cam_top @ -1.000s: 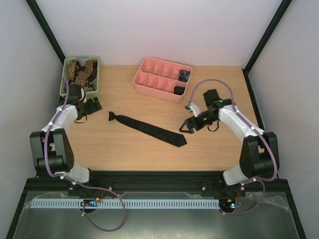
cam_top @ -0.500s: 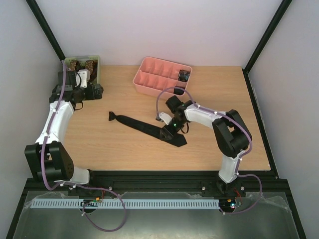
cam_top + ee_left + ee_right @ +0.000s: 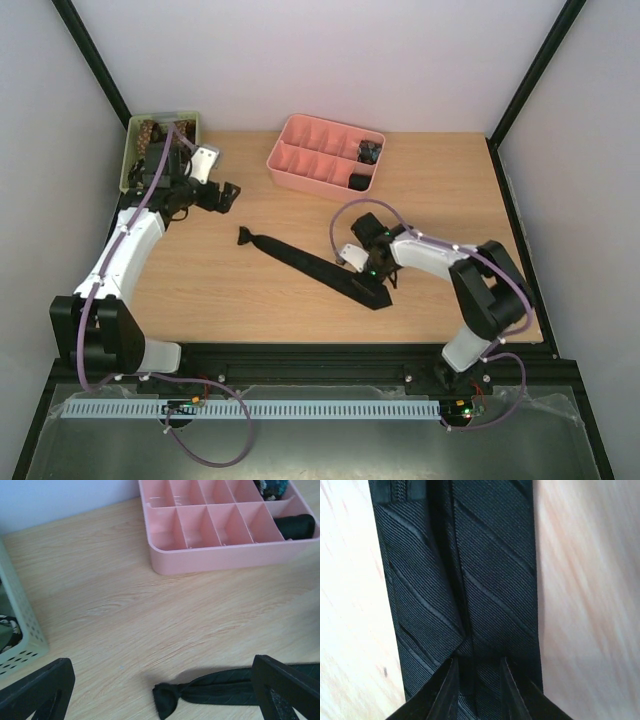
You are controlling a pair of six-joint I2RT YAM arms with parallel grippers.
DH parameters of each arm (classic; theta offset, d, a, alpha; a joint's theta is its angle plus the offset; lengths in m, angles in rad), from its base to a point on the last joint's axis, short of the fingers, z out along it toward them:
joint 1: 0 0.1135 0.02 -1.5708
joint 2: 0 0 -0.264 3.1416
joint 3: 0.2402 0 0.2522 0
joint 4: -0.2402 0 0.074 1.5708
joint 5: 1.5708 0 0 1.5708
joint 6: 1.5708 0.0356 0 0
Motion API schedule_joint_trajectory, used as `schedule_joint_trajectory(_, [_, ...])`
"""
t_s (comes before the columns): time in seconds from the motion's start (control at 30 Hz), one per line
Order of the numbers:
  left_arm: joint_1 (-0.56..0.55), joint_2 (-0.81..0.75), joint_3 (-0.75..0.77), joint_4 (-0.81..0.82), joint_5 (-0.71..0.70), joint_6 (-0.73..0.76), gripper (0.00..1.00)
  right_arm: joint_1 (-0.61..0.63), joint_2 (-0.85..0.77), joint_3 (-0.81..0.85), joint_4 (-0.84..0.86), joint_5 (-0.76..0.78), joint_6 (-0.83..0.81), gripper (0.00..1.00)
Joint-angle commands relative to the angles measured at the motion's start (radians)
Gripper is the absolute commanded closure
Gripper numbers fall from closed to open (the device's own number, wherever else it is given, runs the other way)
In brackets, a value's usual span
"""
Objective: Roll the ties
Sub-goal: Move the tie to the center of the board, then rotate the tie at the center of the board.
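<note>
Pinching black tie [image 3: 310, 262], right claw [image 3: 477, 680] dragged it rightward; left claw [image 3: 222, 196] gapes.

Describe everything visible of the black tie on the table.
The black tie is a long narrow band of woven fabric with faint diagonal stripes. It lies unrolled and flat on the wooden table, slanting from a bunched, knotted narrow end at the far left to its wide end at the near right. There the right gripper pinches a fold of it.
</note>
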Motion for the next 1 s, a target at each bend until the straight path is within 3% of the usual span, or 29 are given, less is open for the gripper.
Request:
schedule_joint_trajectory(0.0, [-0.003,-0.032,-0.036,-0.005,0.167,0.137,0.01,-0.070,-0.131,-0.145,-0.118,0.062,-0.134,0.77])
schedule_joint_trajectory(0.1, [-0.039,-0.015,-0.040,-0.133,0.235,0.295,0.03,-0.187,-0.258,-0.235,-0.189,0.062,-0.278,0.79])
schedule_joint_trajectory(0.2, [-0.122,0.001,-0.061,-0.255,0.202,0.478,0.07,-0.337,-0.405,-0.327,-0.219,0.126,-0.531,0.80])
schedule_joint_trajectory(0.33, [-0.209,-0.006,-0.121,-0.304,0.161,0.583,0.10,-0.538,-0.497,-0.391,-0.113,0.198,-0.824,0.79])
schedule_joint_trajectory(0.4, [-0.238,0.002,-0.134,-0.311,0.163,0.601,0.11,-0.614,-0.460,-0.345,-0.039,0.205,-0.868,0.79])
schedule_joint_trajectory(0.57, [-0.291,0.064,-0.120,-0.276,0.153,0.593,0.13,-0.704,-0.266,-0.006,-0.165,0.095,-0.688,0.76])
schedule_joint_trajectory(0.7, [-0.326,0.154,-0.062,-0.234,0.120,0.568,0.14,-0.695,-0.222,0.196,-0.389,-0.132,-0.556,0.71])
schedule_joint_trajectory(0.83, [-0.336,0.286,0.024,-0.215,0.110,0.523,0.16,-0.591,-0.217,0.207,-0.464,-0.239,-0.369,0.70])
schedule_joint_trajectory(0.97, [-0.355,0.395,0.102,-0.214,0.101,0.532,0.18,-0.460,-0.229,0.107,-0.384,-0.257,-0.234,0.70])
